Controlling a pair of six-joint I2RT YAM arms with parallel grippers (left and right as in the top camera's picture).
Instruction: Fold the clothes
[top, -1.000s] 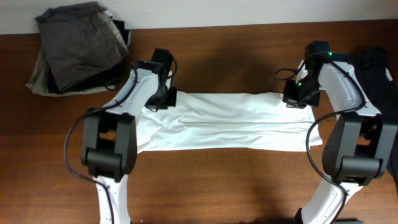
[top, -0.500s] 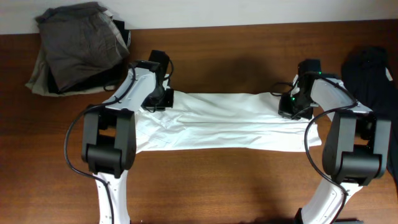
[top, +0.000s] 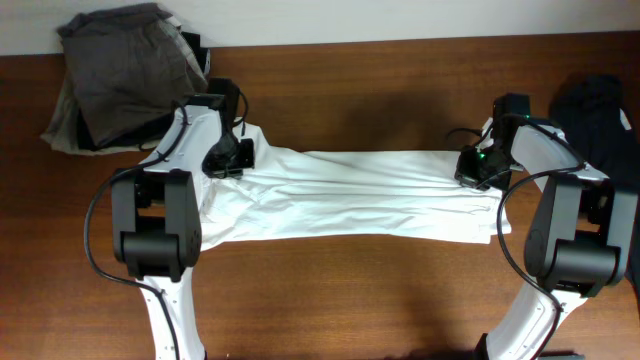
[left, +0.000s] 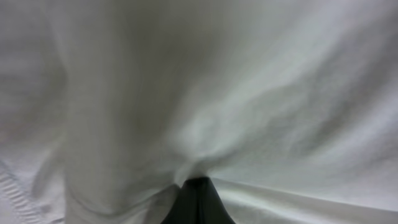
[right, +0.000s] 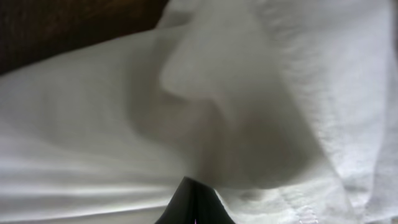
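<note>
The clothes, one white T-shirt (top: 350, 195), lie stretched in a long band across the middle of the brown table. My left gripper (top: 232, 160) is shut on the shirt's upper left edge, and its dark fingertips (left: 198, 200) pinch bunched white cloth (left: 205, 106). At the upper right edge my right gripper (top: 478, 168) is shut on the fabric as well. In the right wrist view the closed fingertips (right: 194, 202) bite a raised fold of the shirt (right: 205, 93), with a stitched hem showing at the right.
A pile of grey, black and beige garments (top: 130, 75) sits at the table's back left corner. A dark navy garment (top: 600, 115) lies at the right edge. Bare brown table (top: 350, 290) runs in front of the shirt.
Both grippers stay shut on the shirt. The left one has moved left and the right one down, pulling the upper edge tauter and longer.
</note>
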